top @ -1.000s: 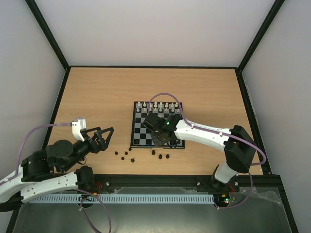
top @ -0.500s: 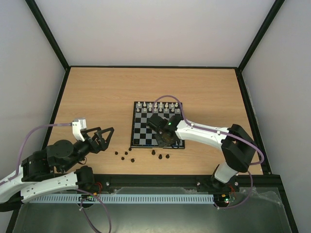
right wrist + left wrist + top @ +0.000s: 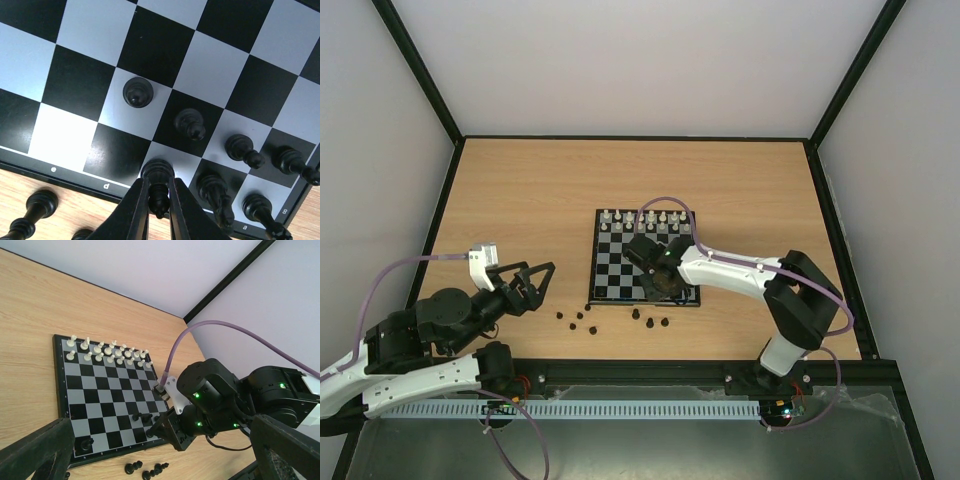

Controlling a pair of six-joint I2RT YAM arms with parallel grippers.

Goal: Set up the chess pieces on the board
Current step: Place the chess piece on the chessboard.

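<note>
The board (image 3: 620,268) lies mid-table and also shows in the left wrist view (image 3: 100,390) and the right wrist view (image 3: 75,85). My right gripper (image 3: 658,286) (image 3: 158,186) is shut on a black chess piece (image 3: 159,196). The piece's base is down at a light square in the board's near row, right of the "d" mark. Several black pieces (image 3: 190,123) stand on squares beside it, and one (image 3: 87,443) stands at the near left corner. Loose black pieces (image 3: 576,320) (image 3: 134,468) lie on the table in front of the board. My left gripper (image 3: 535,274) is open and empty, left of the board.
White pieces (image 3: 645,220) (image 3: 107,351) fill the board's two far rows. More loose black pieces (image 3: 651,320) (image 3: 39,201) lie just off the near edge under the right arm (image 3: 210,400). Black frame rails edge the table.
My right gripper has shifted slightly right and down toward the board's near edge with the black piece in it. The left arm has not moved.
</note>
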